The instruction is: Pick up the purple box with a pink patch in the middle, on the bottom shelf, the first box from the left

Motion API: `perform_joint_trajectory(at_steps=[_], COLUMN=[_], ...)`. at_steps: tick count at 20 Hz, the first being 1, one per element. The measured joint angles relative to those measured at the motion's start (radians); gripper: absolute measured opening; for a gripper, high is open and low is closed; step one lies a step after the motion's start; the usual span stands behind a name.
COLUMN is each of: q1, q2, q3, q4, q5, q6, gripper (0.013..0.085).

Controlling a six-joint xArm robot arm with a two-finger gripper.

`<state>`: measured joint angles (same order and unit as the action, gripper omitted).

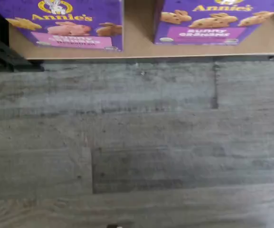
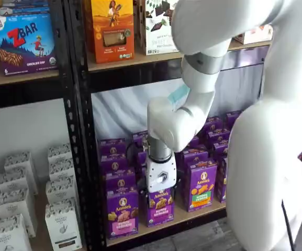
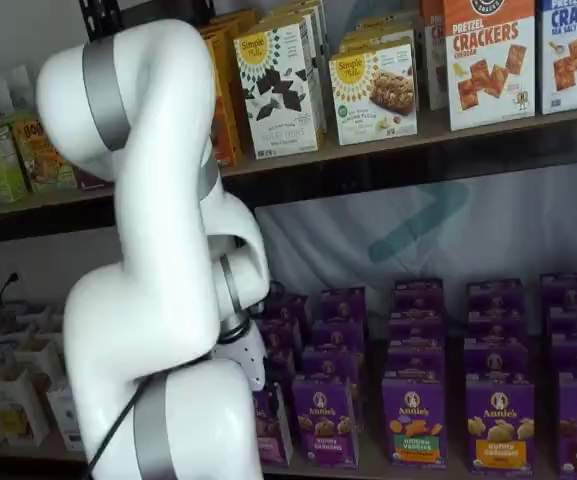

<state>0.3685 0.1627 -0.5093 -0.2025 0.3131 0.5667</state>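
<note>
Tool low before the surface; fingers spread wide. Off to the tool's side, the purple box; straight ahead, the purple-patch neighbour. Risk of gripping that neighbour through uncorrected sideways offset.

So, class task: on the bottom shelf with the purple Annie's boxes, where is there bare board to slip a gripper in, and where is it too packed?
In the wrist view, a bare strip of the bottom shelf lies between the purple box with the pink patch and the Bunny Grahams box, plus a thin lip along the front edge. In a shelf view, the rows behind stand tightly packed.
</note>
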Motion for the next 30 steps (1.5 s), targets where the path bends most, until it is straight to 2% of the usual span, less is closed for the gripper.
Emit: perform_joint_trajectory(at_steps=[4,8,10,13,15,22,30], q1=[0.01,0.011,0.005,-0.012,-0.016,-0.025,-0.03], q2=[0.111,0.202,0.248,0.313,0.347,0.432,0.494], q3=[-0.068,-0.139,-0.185,-0.262,-0.302,-0.395,-0.49], q4=[0.026,0.071,0.077,0.015,0.011,0.134,0.168], q5=[-0.056,-0.095,-0.099,-0.081,-0.07,-0.092,-0.075], q6=[-0.014,-0.056,-0.068,-0.024,-0.025,-0.154,-0.192], gripper=[0.085,0.085,0.085,0.085,0.085,0.085,0.085])
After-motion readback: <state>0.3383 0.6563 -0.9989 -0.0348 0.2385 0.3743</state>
